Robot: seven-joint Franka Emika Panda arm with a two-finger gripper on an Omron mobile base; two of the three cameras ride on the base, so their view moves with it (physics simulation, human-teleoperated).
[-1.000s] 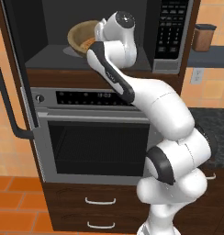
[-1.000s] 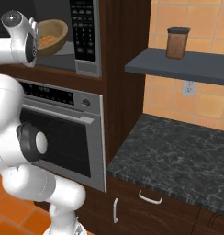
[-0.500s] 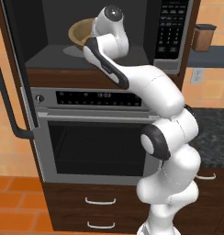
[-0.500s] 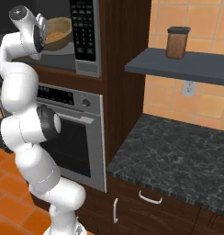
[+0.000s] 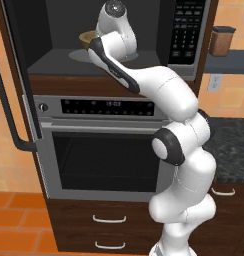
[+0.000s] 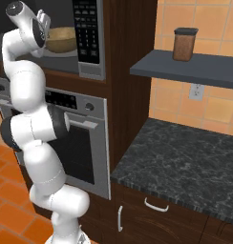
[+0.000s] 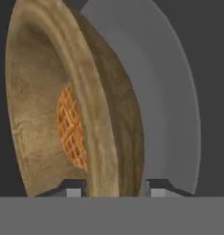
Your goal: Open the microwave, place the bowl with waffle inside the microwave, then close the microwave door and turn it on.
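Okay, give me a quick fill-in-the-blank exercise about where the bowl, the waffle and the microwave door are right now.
1. The bowl sits on the round ____ inside the microwave.
2. The waffle lies inside the ____.
3. The microwave door is swung ____.
4. The gripper has one finger on each side of the bowl's ____.

Missing words: turntable; bowl; open; rim

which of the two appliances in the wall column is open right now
The microwave on top: its door is swung out left, exposing the grey cavity with the bowl. The oven below is shut.
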